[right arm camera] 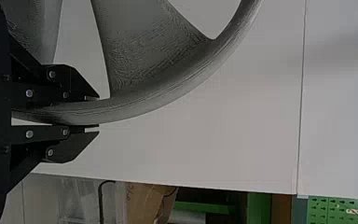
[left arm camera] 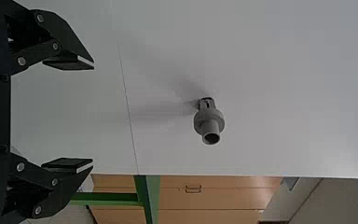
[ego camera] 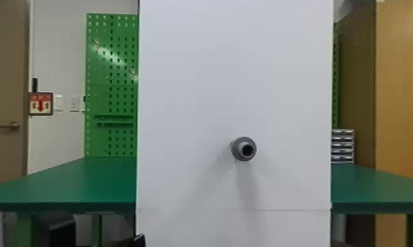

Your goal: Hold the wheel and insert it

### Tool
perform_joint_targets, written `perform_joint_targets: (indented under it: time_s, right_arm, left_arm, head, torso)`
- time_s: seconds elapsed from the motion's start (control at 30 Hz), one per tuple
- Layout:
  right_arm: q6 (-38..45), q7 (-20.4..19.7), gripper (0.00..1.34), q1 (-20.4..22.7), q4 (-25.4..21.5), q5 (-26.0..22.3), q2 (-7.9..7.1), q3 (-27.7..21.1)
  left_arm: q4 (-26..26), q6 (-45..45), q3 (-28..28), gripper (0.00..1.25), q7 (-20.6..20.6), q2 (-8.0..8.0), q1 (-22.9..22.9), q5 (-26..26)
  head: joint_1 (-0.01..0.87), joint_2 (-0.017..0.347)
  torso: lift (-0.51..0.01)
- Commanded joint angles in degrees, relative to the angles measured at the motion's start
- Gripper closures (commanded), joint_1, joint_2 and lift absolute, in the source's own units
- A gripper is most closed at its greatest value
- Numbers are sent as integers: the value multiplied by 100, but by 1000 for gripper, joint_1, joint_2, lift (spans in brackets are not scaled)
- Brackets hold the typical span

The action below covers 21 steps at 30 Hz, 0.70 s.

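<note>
Wheel (right arm camera: 168, 90) cut off by right wrist view's edge; one spoke (right arm camera: 39, 28) partly hidden behind right pincer (right arm camera: 98, 112).

Peg open on the front and all around; panel blocks behind.
Front end of peg (ego camera: 242, 145) faces open room, so a gripper could come in straight on, or from above, below, left or right. Wider collar (ego camera: 236, 149) partway back gets in the way of sliding along the peg. White panel (ego camera: 199, 82) stops everything behind it. Green table (ego camera: 84, 184) juts out past the panel left and right of the peg, lower down. Black piece (ego camera: 139, 241), can't tell what, pokes in low and left of peg. Wheel (right arm camera: 177, 88) fills the gap between the right gripper's (right arm camera: 95, 112) fingers.
</note>
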Motion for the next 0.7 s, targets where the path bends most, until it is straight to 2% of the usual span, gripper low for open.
perform_joint_targets:
  time_s: [0.0,0.67]
  right_arm:
    - [-10,0,1085,0,0,0,8,0]
    - [-18,0,1085,0,0,0,17,-17]
  left_arm:
    - [0,0,0,502,0,-6,0,0]
    - [0,-9,0,502,0,-6,9,0]
  head:
    - [0,9]
    - [0,9]
  torso:
    - [-495]
    - [-495]
